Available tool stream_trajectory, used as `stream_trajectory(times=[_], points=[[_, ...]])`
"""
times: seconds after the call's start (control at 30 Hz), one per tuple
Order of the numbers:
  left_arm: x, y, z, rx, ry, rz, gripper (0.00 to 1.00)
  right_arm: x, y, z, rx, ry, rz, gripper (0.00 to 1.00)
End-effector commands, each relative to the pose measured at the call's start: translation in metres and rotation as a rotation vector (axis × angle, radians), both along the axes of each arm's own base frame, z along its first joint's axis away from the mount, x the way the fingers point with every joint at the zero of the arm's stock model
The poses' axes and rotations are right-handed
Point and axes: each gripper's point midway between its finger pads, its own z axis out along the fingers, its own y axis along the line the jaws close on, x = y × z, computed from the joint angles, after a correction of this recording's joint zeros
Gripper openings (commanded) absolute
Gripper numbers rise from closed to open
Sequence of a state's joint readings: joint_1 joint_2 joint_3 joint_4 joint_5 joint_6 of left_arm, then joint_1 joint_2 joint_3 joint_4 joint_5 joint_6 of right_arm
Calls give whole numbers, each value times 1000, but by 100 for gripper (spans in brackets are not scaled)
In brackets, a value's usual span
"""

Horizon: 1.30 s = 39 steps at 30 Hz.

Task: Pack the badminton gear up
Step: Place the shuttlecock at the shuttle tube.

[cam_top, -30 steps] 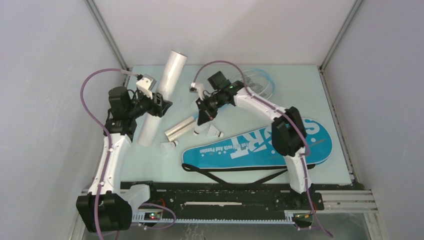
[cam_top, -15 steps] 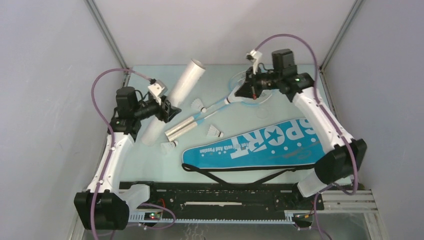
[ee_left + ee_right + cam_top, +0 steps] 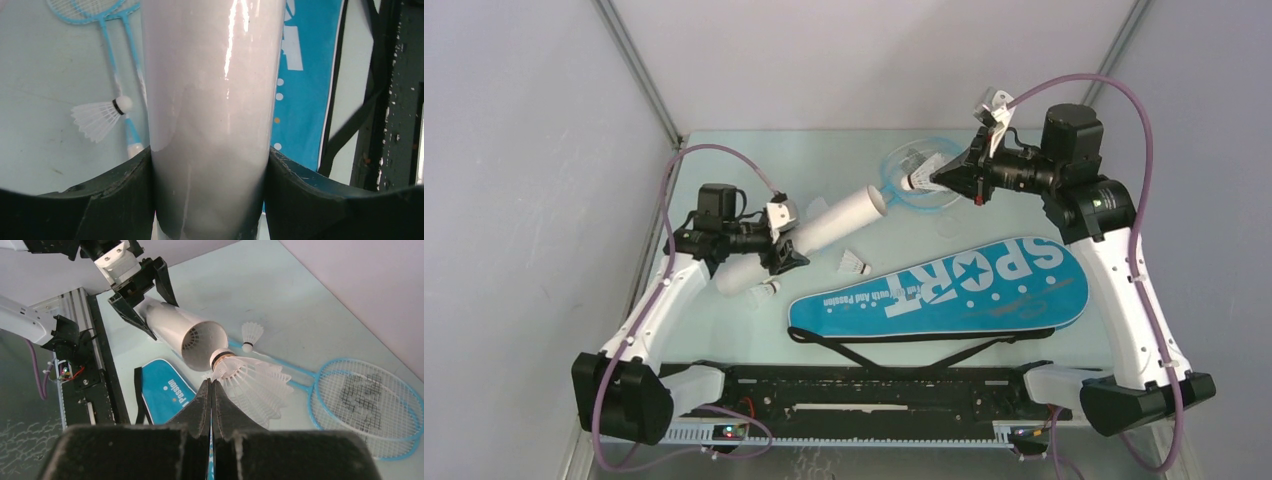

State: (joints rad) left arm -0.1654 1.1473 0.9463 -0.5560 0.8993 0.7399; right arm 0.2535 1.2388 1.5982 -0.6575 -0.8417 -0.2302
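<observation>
White tube at left-centre, slanting, clamped mid-length between wide-spread left gripper fingers, open mouth facing right. Shuttlecock just at that mouth, pinched in fully closed right gripper. Rackets far right; bag near right.

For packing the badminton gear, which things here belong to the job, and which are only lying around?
Belong to the job: tube, held shuttlecock, loose shuttlecocks, two rackets, blue bag.
Only there: purple cables, black rail.
</observation>
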Motion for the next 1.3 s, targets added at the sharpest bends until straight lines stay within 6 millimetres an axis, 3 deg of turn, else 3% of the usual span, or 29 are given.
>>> stream_trajectory(times=[0.0,0.73,1.07,1.13,1.27], points=[[-3,-13,24,-9,-117,-114,17,-9,8,-7,-23,1,50,0],[-16,-28,28,-72,-117,-180,19,-35,60,-47,19,150,246,0],[-15,-29,27,-78,-128,-171,18,-36,80,-60,57,252,311,0],[-15,-29,26,-74,-133,-169,19,-37,81,-59,63,256,325,5],[-15,-28,24,-68,-136,-167,18,-39,78,-57,63,246,335,29]])
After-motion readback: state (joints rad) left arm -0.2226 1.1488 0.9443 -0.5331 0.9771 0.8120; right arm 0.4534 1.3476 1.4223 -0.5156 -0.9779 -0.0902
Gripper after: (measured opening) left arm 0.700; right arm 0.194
